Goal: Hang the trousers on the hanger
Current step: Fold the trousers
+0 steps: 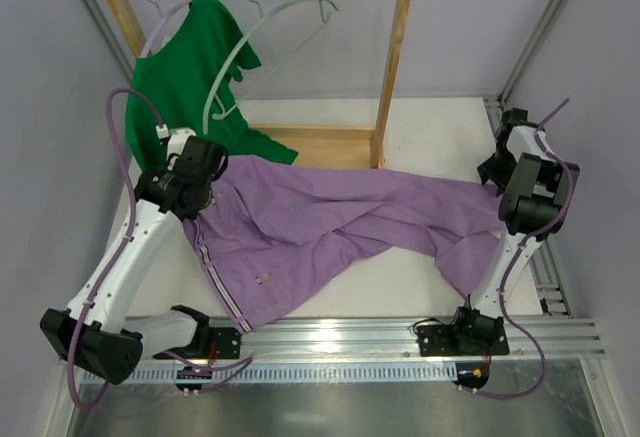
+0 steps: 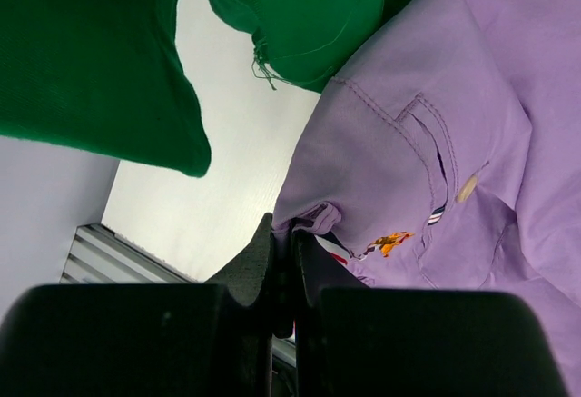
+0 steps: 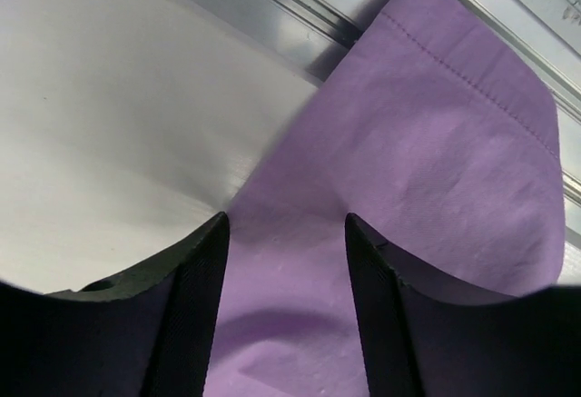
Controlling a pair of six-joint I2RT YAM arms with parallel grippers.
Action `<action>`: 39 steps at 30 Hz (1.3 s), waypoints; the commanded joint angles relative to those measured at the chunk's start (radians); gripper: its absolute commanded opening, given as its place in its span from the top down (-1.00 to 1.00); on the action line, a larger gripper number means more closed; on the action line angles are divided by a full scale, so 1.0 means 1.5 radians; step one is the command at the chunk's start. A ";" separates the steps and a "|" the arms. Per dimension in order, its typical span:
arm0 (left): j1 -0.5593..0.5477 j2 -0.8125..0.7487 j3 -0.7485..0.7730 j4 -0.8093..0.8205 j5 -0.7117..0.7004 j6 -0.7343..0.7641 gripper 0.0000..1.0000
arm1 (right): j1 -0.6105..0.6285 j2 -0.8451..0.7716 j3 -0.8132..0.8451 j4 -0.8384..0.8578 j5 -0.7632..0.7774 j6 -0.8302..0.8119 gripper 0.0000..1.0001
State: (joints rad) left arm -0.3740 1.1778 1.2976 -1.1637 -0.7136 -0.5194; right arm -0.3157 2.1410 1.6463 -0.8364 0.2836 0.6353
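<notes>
**Trousers flat on the table, pinched at the waistband**

Spreads the trousers (image 1: 340, 227) across the middle of the table (image 1: 440, 127), waistband toward the left edge, legs reaching the right edge. Pinches a waistband fold in the left gripper (image 2: 283, 252), jaws pressed together. Holds the right gripper (image 3: 286, 224) spread over a leg end at the right edge, fabric between the fingers. Hangs the hanger (image 1: 270, 47), tilted, from the wooden rack (image 1: 395, 57) at the far edge, beside the green T-shirt (image 1: 190, 67).

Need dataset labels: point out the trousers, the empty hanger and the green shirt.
trousers (image 1: 330, 222): top view, upper leg.
empty hanger (image 1: 243, 45): top view, curved shoulder.
green shirt (image 1: 180, 77): top view, chest.
</notes>
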 commanded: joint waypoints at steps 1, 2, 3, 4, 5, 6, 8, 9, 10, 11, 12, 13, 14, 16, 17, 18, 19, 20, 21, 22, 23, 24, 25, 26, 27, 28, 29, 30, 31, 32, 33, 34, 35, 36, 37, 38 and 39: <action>0.005 -0.019 -0.004 0.021 -0.014 -0.012 0.99 | 0.005 0.024 0.020 -0.003 0.033 0.003 -0.12; 0.005 -0.020 -0.008 0.022 -0.014 -0.014 1.00 | 0.006 0.028 0.023 -0.003 0.030 0.002 0.18; 0.005 -0.021 -0.010 0.024 -0.013 -0.017 1.00 | 0.006 0.033 0.032 -0.009 0.028 0.003 0.36; 0.005 -0.022 -0.011 0.025 -0.013 -0.019 0.99 | 0.007 0.034 0.035 -0.006 0.023 0.000 0.56; 0.005 -0.024 -0.013 0.026 -0.012 -0.021 0.99 | 0.007 0.033 0.034 0.001 0.017 -0.005 0.73; 0.005 -0.025 -0.018 0.027 -0.012 -0.022 0.99 | 0.007 0.030 0.031 0.014 0.011 -0.014 0.93; 0.005 -0.027 -0.025 0.032 -0.014 -0.026 0.99 | 0.008 0.015 0.033 0.025 0.008 -0.025 0.93; 0.005 -0.028 -0.033 0.031 -0.015 -0.028 1.00 | 0.008 0.003 0.033 0.027 0.012 -0.028 0.93; 0.005 -0.030 -0.037 0.034 -0.017 -0.030 0.99 | 0.008 -0.007 0.034 0.030 0.015 -0.034 0.93; 0.005 -0.030 -0.042 0.036 -0.017 -0.033 1.00 | 0.008 -0.032 0.034 0.039 0.021 -0.035 0.93; 0.005 -0.030 -0.051 0.039 -0.018 -0.037 0.99 | 0.008 -0.046 0.033 0.042 0.025 -0.036 0.93; 0.005 -0.029 -0.053 0.039 -0.018 -0.039 0.99 | 0.008 -0.059 0.029 0.048 0.027 -0.036 0.93; 0.005 -0.028 -0.055 0.038 -0.018 -0.041 0.99 | 0.008 -0.087 0.020 0.066 0.024 -0.037 0.92; 0.005 -0.026 -0.059 0.034 -0.019 -0.047 1.00 | 0.008 -0.105 0.017 0.074 0.017 -0.041 0.92; 0.005 -0.026 -0.060 0.032 -0.020 -0.049 0.99 | 0.008 -0.110 0.021 0.064 0.015 -0.040 0.92; 0.005 -0.028 -0.061 0.032 -0.021 -0.051 0.99 | 0.008 -0.115 0.023 0.058 0.024 -0.037 0.93; 0.005 -0.034 -0.063 0.033 -0.018 -0.053 1.00 | 0.008 -0.117 0.021 0.053 0.025 -0.035 0.93; 0.005 -0.037 -0.064 0.033 -0.018 -0.054 0.99 | 0.006 -0.117 0.019 0.046 0.023 -0.033 0.93; 0.005 -0.038 -0.065 0.032 -0.021 -0.055 0.99 | 0.007 -0.116 0.017 0.044 0.019 -0.032 0.92; 0.005 -0.039 -0.066 0.031 -0.024 -0.057 0.99 | 0.007 -0.118 0.015 0.046 0.016 -0.032 0.93; 0.005 -0.040 -0.066 0.030 -0.029 -0.057 0.99 | 0.006 -0.120 0.003 0.055 0.016 -0.031 0.93; 0.006 -0.040 -0.065 0.025 -0.034 -0.058 0.99 | 0.005 -0.116 0.001 0.055 0.020 -0.029 0.93; 0.006 -0.039 -0.065 0.021 -0.039 -0.060 0.99 | 0.003 -0.109 0.002 0.049 0.019 -0.026 0.92; 0.006 -0.037 -0.063 0.018 -0.051 -0.061 0.99 | 0.000 -0.100 0.015 0.020 0.014 -0.020 0.69; 0.006 -0.037 -0.061 0.007 -0.060 -0.064 1.00 | -0.006 -0.091 0.021 0.004 0.015 -0.006 0.50; 0.006 -0.036 -0.058 0.001 -0.069 -0.066 1.00 | -0.007 -0.075 0.024 -0.005 0.019 -0.004 0.39; 0.006 -0.036 -0.053 -0.003 -0.094 -0.068 1.00 | -0.009 -0.070 0.020 -0.008 0.020 -0.003 0.22; 0.006 -0.036 -0.050 -0.009 -0.105 -0.069 0.99 | -0.013 -0.065 0.017 -0.007 0.021 -0.001 0.17; 0.006 -0.037 -0.047 -0.016 -0.116 -0.070 0.99 | -0.016 -0.061 0.012 -0.005 0.024 0.000 0.13; 0.005 -0.040 -0.045 -0.017 -0.122 -0.069 0.99 | -0.016 -0.059 0.004 -0.003 0.027 0.000 0.08; 0.006 -0.045 -0.043 -0.016 -0.126 -0.069 0.99 | -0.019 -0.059 0.001 -0.002 0.030 0.003 0.02; 0.007 -0.047 -0.042 -0.011 -0.124 -0.068 1.00 | -0.020 -0.057 -0.005 0.000 0.030 0.003 -0.01; 0.007 -0.047 -0.041 -0.011 -0.123 -0.068 0.99 | -0.020 -0.057 -0.013 0.002 0.031 0.005 -0.04; 0.007 -0.046 -0.038 -0.012 -0.121 -0.068 0.99 | -0.020 -0.056 -0.020 0.004 0.032 0.007 -0.05; 0.007 -0.042 -0.035 -0.013 -0.121 -0.069 1.00 | -0.020 -0.055 -0.026 0.006 0.034 0.010 -0.11; 0.007 -0.040 -0.034 -0.015 -0.122 -0.069 1.00 | -0.020 -0.054 -0.035 0.010 0.039 0.012 -0.14; 0.007 -0.039 -0.033 -0.015 -0.122 -0.071 0.99 | -0.020 -0.044 -0.036 0.011 0.042 0.012 -0.16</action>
State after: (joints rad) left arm -0.3721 1.1374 1.2076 -1.1728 -0.8234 -0.6029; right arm -0.3470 2.0659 1.6073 -0.8242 0.3092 0.6323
